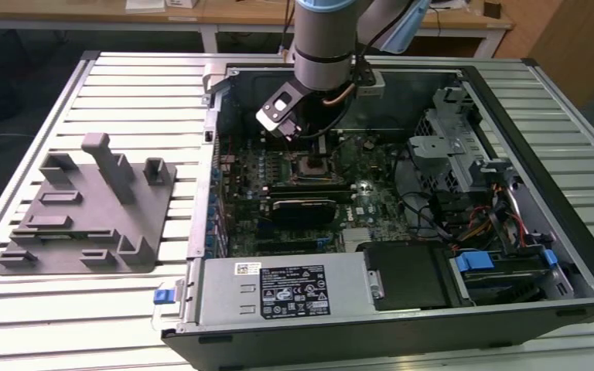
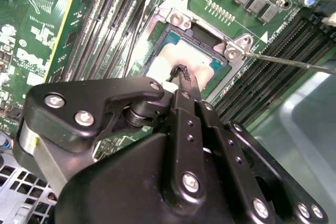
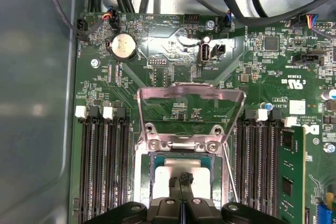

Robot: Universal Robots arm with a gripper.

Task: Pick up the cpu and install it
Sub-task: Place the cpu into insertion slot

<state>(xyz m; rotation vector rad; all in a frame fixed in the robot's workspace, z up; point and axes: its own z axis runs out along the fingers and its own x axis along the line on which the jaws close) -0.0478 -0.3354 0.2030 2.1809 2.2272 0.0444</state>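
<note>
Cpu (image 3: 164, 181) sits flat in the socket (image 3: 181, 146), pale top up, so we judge placing approx done. Load plate (image 3: 191, 94) is flipped open, not yet latched. Gripper (image 3: 184, 178) fingers are pressed together w/ tips over the cpu's top; contact unclear.

Slatted table (image 1: 132, 93): PC case (image 1: 401, 338), grey fixture plate (image 1: 89, 226).
</note>
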